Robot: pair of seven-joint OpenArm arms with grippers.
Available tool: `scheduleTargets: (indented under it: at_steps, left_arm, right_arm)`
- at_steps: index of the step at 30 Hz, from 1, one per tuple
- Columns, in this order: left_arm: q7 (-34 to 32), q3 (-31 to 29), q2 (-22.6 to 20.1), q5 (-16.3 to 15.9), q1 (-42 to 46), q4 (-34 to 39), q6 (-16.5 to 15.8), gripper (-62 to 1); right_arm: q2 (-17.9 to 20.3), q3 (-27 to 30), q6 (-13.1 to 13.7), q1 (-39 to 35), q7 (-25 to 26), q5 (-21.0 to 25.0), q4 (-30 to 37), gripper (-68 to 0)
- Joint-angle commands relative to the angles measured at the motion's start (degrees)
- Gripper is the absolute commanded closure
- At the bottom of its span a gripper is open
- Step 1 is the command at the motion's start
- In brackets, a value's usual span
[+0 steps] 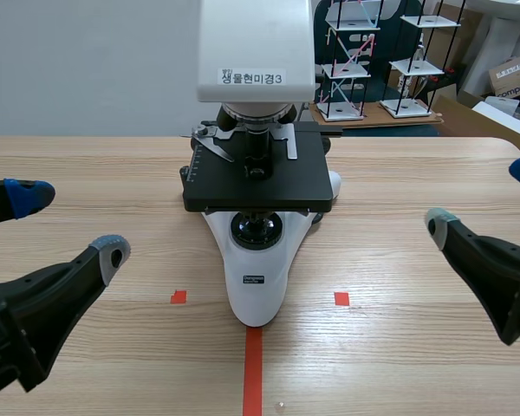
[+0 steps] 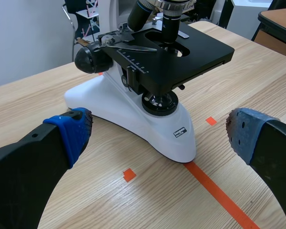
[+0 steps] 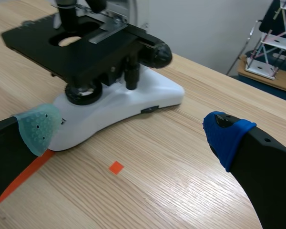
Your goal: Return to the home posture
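Note:
A white microscope (image 1: 258, 277) with a black stage (image 1: 258, 178) stands at the table's middle. My left gripper (image 1: 69, 224) hovers low at the left, open, nothing between its fingers. My right gripper (image 1: 481, 198) is at the right, also open and empty. In the left wrist view the microscope (image 2: 148, 121) sits ahead of the open left gripper (image 2: 157, 130). The right wrist view has the microscope (image 3: 119, 102) ahead and to one side of the open right gripper (image 3: 131, 128). Neither gripper touches it.
Wooden table (image 1: 399, 347) with an orange-red tape line (image 1: 253, 373) and small squares near the front. Behind the far edge stand wire shelf models (image 1: 416, 61) and cardboard boxes (image 1: 513, 78).

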Motion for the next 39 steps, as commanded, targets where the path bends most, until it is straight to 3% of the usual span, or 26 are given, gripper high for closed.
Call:
scheduleTargets:
  at_steps: [1, 16, 26, 39]
  left_arm:
    - [-1.01, -0.35, 0.28, -0.37, 0.28, 1.31, -0.04, -59.4]
    - [-1.01, -0.35, 0.28, -0.37, 0.28, 1.31, -0.04, -59.4]
    - [-1.01, -0.35, 0.28, -0.37, 0.28, 1.31, -0.04, -59.4]
    - [-1.01, -0.35, 0.28, -0.37, 0.28, 1.31, -0.04, -59.4]
  right_arm:
    - [0.87, 0.52, -0.02, 0.37, 0.92, 0.57, 0.9, -67.9]
    - [0.87, 0.39, 0.61, -1.64, 1.36, -1.18, 1.33, -67.9]
    - [0.87, -0.9, 0.63, -1.64, 2.45, -6.36, 1.33, -67.9]
    - [0.85, -0.9, 0.63, -1.64, 2.43, -6.54, 1.31, -67.9]
